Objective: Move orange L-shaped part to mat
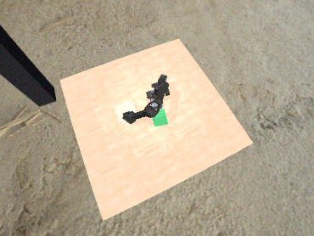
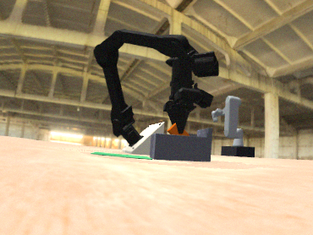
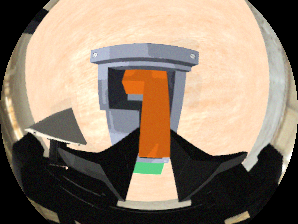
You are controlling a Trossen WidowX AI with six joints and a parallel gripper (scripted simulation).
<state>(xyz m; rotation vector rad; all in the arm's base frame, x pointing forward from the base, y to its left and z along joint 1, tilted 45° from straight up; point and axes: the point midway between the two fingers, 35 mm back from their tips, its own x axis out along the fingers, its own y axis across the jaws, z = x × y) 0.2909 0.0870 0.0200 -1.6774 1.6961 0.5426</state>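
Note:
The orange L-shaped part (image 2: 172, 128) (image 3: 155, 110) is tilted in the grey tray (image 2: 179, 149) (image 3: 145, 52). Its L-shaped end is down in the pocket at the far side in the wrist view, and its straight end is raised above the rim. My gripper (image 2: 181, 132) (image 3: 155, 131) is shut on the raised straight end, one finger on each side. The green mat (image 1: 160, 120) (image 2: 120, 155) (image 3: 148, 168) lies beside the tray, at the raised end's side. In the top view the arm hides the part and most of the tray.
A white sloped panel (image 1: 123, 107) (image 2: 145, 137) stands by the arm's base, close to the mat and tray. A grey robot-like figure (image 2: 232, 116) on a black block (image 2: 238, 151) stands behind in the exterior view. A black post (image 1: 25, 70) stands beyond the table's left edge in the top view.

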